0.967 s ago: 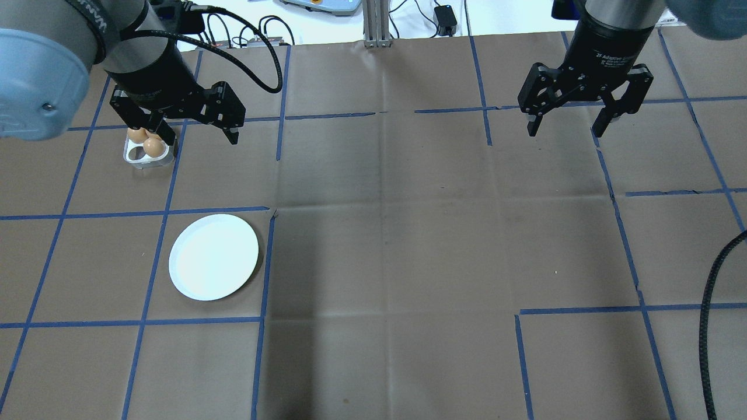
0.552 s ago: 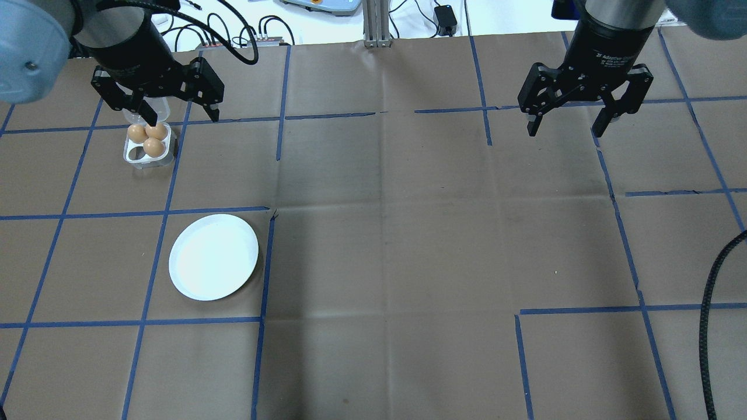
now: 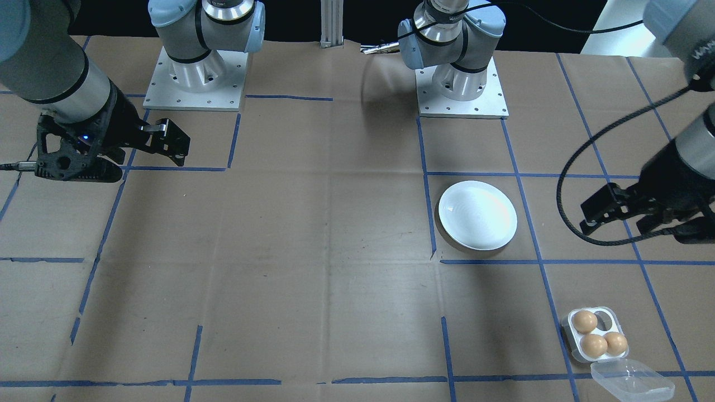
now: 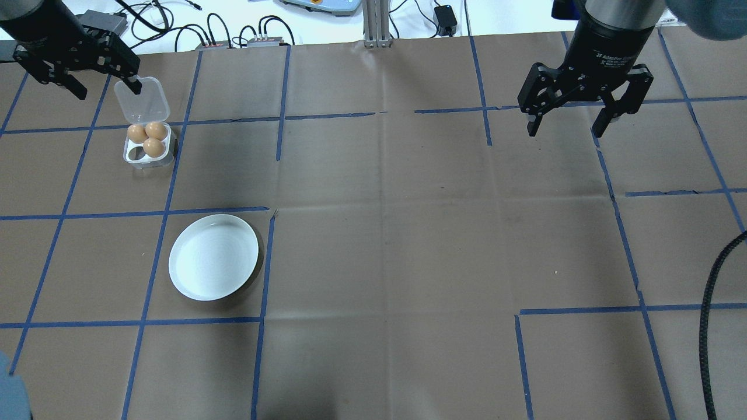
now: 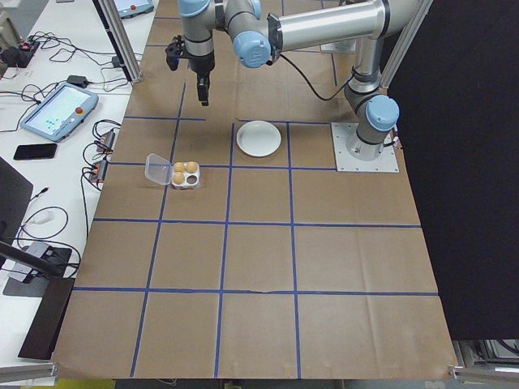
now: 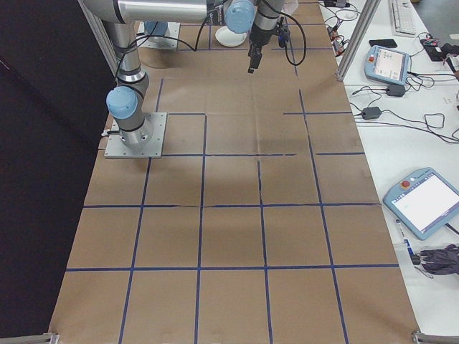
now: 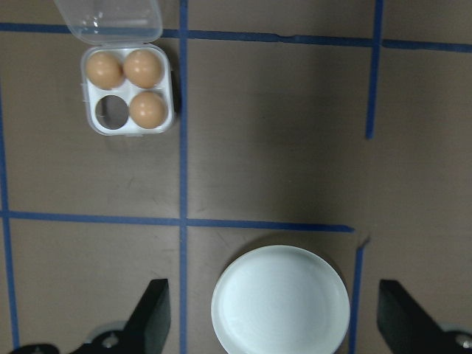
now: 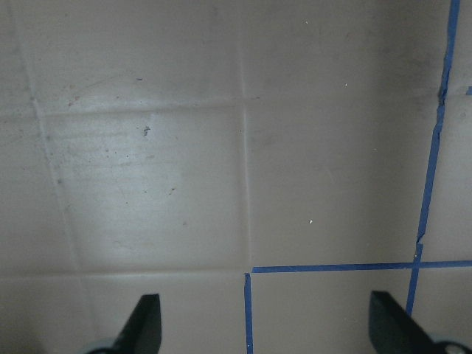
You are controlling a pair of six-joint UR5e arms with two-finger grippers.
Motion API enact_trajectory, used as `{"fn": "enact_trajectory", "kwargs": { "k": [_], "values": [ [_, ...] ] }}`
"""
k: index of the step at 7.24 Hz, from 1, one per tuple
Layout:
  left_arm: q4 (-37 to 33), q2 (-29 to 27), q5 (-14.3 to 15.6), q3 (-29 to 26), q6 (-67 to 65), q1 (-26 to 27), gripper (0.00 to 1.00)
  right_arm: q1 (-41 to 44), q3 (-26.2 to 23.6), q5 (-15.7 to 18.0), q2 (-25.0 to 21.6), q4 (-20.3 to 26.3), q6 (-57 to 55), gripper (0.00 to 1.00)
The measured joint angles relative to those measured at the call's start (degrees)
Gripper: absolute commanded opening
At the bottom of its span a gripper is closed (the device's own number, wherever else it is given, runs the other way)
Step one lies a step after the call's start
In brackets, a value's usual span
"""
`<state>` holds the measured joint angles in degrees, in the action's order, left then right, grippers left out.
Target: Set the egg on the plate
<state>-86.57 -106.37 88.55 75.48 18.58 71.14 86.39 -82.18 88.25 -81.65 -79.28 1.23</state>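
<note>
**Pre-grasp: eggs in tray, plate bare, both pincers empty**

Front view: left pincer [image 3: 614, 215] hangs above bench [image 3: 335, 251], fingers apart, nothing held. Plate [image 3: 477, 215] bare, well apart from egg tray [image 3: 596, 334]. Tray has 3 eggs [image 3: 594, 345], 1 cup vacant; clear lid [image 3: 631, 379] flipped open, lying flat beside tray. Right pincer [image 3: 106, 153] far across bench, seems apart here.

Overhead: left pincer [image 4: 79, 73] up near bench's far edge, beyond tray [image 4: 149, 150], apart. Right pincer [image 4: 586, 111] spread wide, empty, idle.

Side views: both arms raised; too small for pincer state.

L wrist cam: looks straight down; tray w/ 3 eggs [image 7: 147, 109] top left, plate [image 7: 280, 301] bottom centre, fingertips [image 7: 151, 313] wide at frame's lower edge.

R wrist cam: bare bench only, tips wide.

Step, my read: approach, no egg picked yet. Next: left pincer centres over one egg, descends, closes gently (fragile, round, may slip), lifts clear of cup, carries to plate.
</note>
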Motion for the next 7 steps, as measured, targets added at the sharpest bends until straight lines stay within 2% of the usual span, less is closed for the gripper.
{"fn": "enact_trajectory", "kwargs": {
  "k": [3, 7],
  "values": [
    [1.5, -8.1, 0.4, -5.0, 10.1, -3.2, 1.0, 0.0, 0.0, 0.0, 0.0, 0.0, 0.0, 1.0],
    [8.5, -17.4, 0.6, -4.3, 11.0, -3.4, 0.99, 0.0, 0.0, 0.0, 0.0, 0.0, 0.0, 1.0]
  ]
}}
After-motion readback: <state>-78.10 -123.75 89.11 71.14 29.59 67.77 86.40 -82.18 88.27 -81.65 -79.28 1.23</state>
